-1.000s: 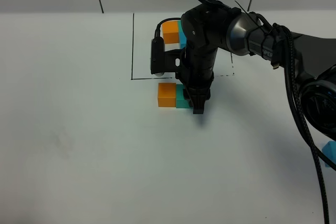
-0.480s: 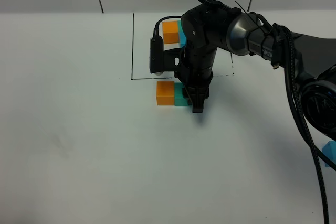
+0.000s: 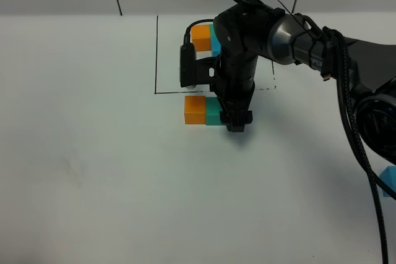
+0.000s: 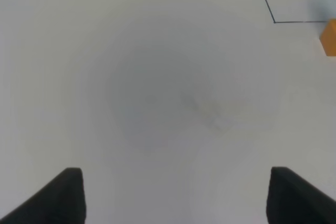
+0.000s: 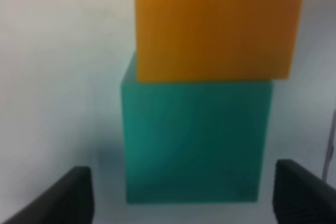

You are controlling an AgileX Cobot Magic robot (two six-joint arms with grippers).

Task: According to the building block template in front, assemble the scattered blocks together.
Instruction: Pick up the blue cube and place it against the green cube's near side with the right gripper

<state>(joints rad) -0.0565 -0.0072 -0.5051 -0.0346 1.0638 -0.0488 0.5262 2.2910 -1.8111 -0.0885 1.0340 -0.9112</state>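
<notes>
Since the orange cube (image 3: 195, 110) and the green cube (image 3: 214, 114) sit touching just outside the template (image 3: 200, 35), the right gripper (image 3: 238, 125) open either side of the green one and holding nothing, I'd say only the blue cube (image 3: 388, 180), well apart to the right, is left to join

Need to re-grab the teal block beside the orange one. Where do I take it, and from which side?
Take the teal block from straight above, pinching the two free faces on either side of its joint with the orange block. The face against orange is closed off, so fingers cannot fit there. The right gripper straddles those free faces, open.
</notes>
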